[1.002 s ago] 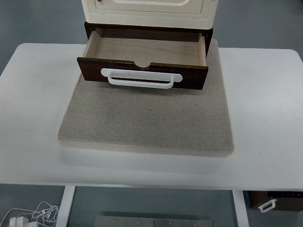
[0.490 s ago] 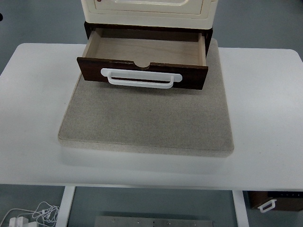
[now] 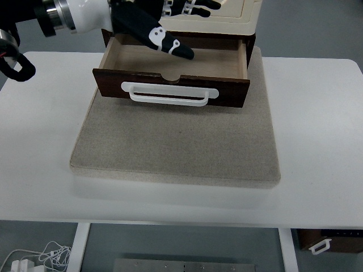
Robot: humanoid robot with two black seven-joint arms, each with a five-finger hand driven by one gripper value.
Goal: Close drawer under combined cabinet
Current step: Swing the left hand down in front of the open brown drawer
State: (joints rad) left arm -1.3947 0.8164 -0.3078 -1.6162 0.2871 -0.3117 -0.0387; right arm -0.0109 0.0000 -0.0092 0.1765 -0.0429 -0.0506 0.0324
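A: Item 1, the left hand (image 3: 156, 25)?
B: Its arm enters from the left of the drawer (image 3: 173, 71), a glossy white forearm shell with a metal wrist ring. The hand is black with white joint marks. The fingers (image 3: 180, 51) are extended and hold nothing. 1 long digit slants down over the rear left of the drawer's open cavity, its tip above the inner floor; contact cannot be judged. The other fingertips lie further back, over the cabinet top.

A: Item 2, the drawer itself?
B: It is pulled out, standing open. The front panel is dark brown wood-grain with a semicircular notch in its top edge. The inner floor and walls are pale, matte wood. It is a rectangular box.

A: Item 3, fitted to the drawer?
B: 1 white handle (image 3: 169, 94), a flat plastic loop with rounded corners, mounted across the front panel, well clear of the fingers.

A: Item 4, above the drawer?
B: The cabinet (image 3: 238, 20), cream and smooth, with moulded edges.

A: Item 5, beneath the drawer?
B: A mat (image 3: 176, 147), beige, coarse woven texture, roughly square, lying on a white table (image 3: 317, 141) with rounded corners.
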